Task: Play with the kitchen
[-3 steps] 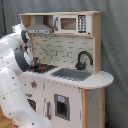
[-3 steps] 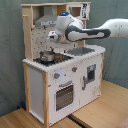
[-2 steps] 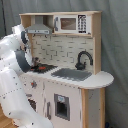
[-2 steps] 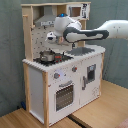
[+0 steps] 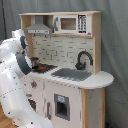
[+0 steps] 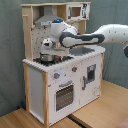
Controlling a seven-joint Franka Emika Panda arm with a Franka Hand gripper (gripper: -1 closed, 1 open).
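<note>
The kitchen (image 5: 75, 90) is a white and light-wood toy unit with a grey hood (image 5: 39, 30), a black faucet (image 5: 83, 59), a sink (image 5: 73, 74) and a stove (image 5: 44, 68). In the second exterior view the kitchen (image 6: 60, 85) shows its oven door (image 6: 63, 95) and knobs (image 6: 56, 76). My white arm reaches in from the second exterior view's right. My gripper (image 6: 47, 46) hangs under the hood, just above a silver pot (image 6: 48, 58) on the stove. In the first exterior view my arm (image 5: 15, 75) hides most of the gripper.
A microwave (image 5: 70, 23) sits in the top shelf. A grey curtain (image 5: 115, 45) hangs behind the kitchen. The unit stands on a wooden floor (image 6: 100, 112). The pegboard side wall (image 6: 32, 40) closes off the stove at the second exterior view's left.
My gripper has moved down and slightly leftward in the second exterior view, closer to the pot on the stove. The kitchen has not moved.
</note>
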